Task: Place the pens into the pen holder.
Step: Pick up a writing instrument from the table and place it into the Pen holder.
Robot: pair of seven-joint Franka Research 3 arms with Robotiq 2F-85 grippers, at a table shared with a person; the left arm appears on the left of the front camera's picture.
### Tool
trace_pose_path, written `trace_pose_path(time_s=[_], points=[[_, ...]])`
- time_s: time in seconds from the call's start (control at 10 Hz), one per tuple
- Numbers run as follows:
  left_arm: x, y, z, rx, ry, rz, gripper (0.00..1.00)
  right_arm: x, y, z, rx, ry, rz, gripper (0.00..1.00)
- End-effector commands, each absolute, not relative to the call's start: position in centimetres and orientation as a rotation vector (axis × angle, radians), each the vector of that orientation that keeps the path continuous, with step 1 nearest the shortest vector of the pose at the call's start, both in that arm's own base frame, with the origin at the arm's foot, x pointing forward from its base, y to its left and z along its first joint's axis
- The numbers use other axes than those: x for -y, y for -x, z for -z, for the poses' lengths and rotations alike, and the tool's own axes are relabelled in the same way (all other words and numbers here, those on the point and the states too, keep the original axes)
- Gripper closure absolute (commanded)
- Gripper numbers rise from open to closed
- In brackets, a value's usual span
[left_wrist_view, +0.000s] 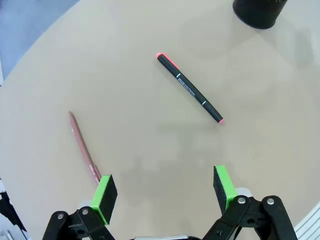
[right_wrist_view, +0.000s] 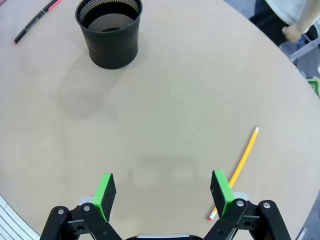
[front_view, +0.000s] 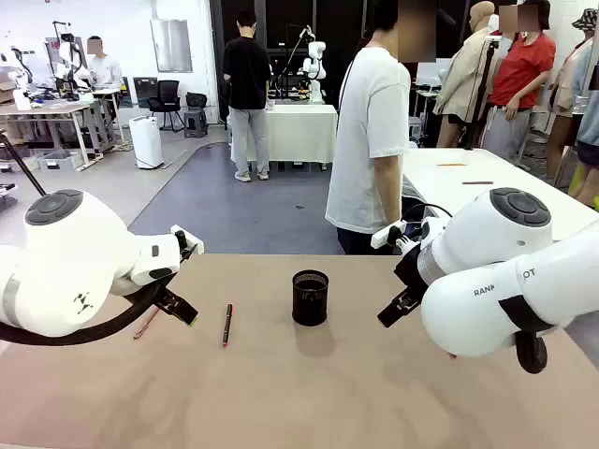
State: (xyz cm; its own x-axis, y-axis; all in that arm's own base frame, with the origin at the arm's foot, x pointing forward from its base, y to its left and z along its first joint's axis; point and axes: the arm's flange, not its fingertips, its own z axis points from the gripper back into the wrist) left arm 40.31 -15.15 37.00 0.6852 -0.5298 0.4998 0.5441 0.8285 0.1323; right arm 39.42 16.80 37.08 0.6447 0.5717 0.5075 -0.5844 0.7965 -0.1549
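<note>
The black mesh pen holder (front_view: 310,297) stands upright and empty at the table's middle; it is also at the top of the right wrist view as pen holder (right_wrist_view: 109,30) and at the top edge as pen holder (left_wrist_view: 260,11). A black pen with red ends (front_view: 226,324) lies left of it, seen closer as black pen (left_wrist_view: 190,88). A reddish-pink pen (left_wrist_view: 84,149) lies flat beside my left gripper (left_wrist_view: 164,192), which hangs open over bare table. An orange-yellow pencil (right_wrist_view: 239,167) lies by my open right gripper (right_wrist_view: 164,193), next to its right finger. Nothing is held.
A person in a white T-shirt (front_view: 371,140) stands at the far edge of the tan table (front_view: 299,393). Both white arms hover low at either side. A white table (front_view: 487,182) with small items stands behind on the right.
</note>
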Motion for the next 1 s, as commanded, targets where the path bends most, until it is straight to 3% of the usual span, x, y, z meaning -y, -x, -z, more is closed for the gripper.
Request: trace_pose_path(time_s=[0.0, 0.9], points=[[15.15, -40.3, -37.01, 0.552, 0.028, 0.602, 0.0, -16.8, -39.42, -37.08, 0.57, -0.024, -0.658, 0.0], [15.15, -40.3, -37.01, 0.552, 0.028, 0.602, 0.0, -16.8, -39.42, -37.08, 0.57, -0.024, -0.658, 0.0]])
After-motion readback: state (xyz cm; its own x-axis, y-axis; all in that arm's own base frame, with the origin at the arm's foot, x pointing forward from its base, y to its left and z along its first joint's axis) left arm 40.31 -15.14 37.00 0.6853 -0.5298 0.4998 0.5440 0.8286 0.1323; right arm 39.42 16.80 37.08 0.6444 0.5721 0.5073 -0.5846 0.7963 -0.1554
